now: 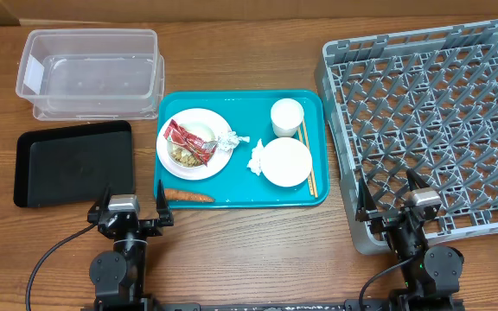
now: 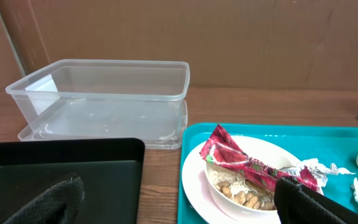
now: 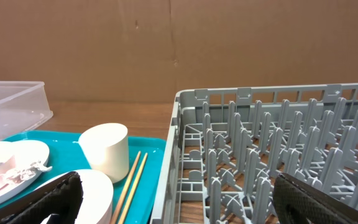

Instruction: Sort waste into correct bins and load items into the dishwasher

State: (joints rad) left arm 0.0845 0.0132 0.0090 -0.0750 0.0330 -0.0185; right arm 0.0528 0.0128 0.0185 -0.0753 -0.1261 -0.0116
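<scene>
Teal tray (image 1: 240, 177) mid-table, bare wood around it.

Overhead. Left gripper (image 1: 133, 206) is at the near table edge, fingers spread wide with nothing between them. The small orange carrot (image 1: 188, 196) lies just right of its right fingertip, on the tray floor against the near rim. Ahead-right of the fingers is the white round plate (image 1: 207, 169), carrying the red snack wrapper (image 1: 182, 136) and beige food scraps (image 1: 188, 155). Crumpled silver foil (image 1: 230, 139) touches the plate's right edge, with the crumpled white tissue (image 1: 256, 155) just past it. The black tray (image 1: 67, 164) is ahead-left and the clear tub (image 1: 89, 36) beyond that. Right gripper (image 1: 391, 199) is likewise spread and empty, at the near-left corner of the grey dish rack (image 1: 340, 112). The rack holds nothing.

Left wrist. Pads (image 2: 51, 202) sit low in frame, wide apart and bare. The black tray is at the left pad and the plate at the right. The tub is straight ahead. The carrot is not in view.

Right wrist. Fingers are parted and carry nothing. Small white cup (image 3: 104, 152), chopsticks (image 3: 132, 180) and a white bowl (image 3: 95, 190) are toward the left finger. The rack runs from centre past the right finger.

Judgement: sorting has not begun, and the carrot looks like the left arm's nearest pick. Swing right and set the jaws across the carrot's thin width, not along it. Drop low, because the near rim could catch a fingertip. Close softly so it doesn't roll.
</scene>
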